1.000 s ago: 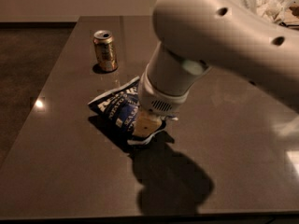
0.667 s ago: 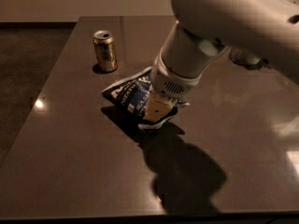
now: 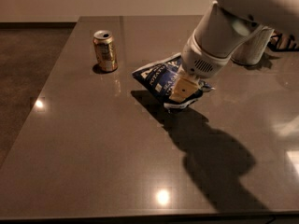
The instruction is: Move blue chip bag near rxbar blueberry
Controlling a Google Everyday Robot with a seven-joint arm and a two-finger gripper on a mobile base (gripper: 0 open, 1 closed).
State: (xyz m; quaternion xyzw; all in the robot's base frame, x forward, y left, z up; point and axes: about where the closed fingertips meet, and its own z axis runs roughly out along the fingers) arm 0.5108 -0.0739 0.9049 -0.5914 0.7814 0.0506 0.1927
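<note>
The blue chip bag (image 3: 159, 77), navy with white lettering, hangs tilted just above the middle of the dark table (image 3: 93, 143) and casts a shadow under itself. My gripper (image 3: 183, 91) comes down from the upper right on a thick white arm. It is shut on the bag's right end, and a tan finger pad (image 3: 181, 88) presses on the bag. The rxbar blueberry is not in view; the arm may be hiding it.
A gold drink can (image 3: 105, 50) stands upright at the far left of the table. A white object (image 3: 252, 50) and a dark thing (image 3: 282, 41) sit at the far right behind the arm. The table's left edge borders a brown floor (image 3: 23, 78).
My arm has carried the chip bag to the right and a little farther back across the table. The can has not moved.
</note>
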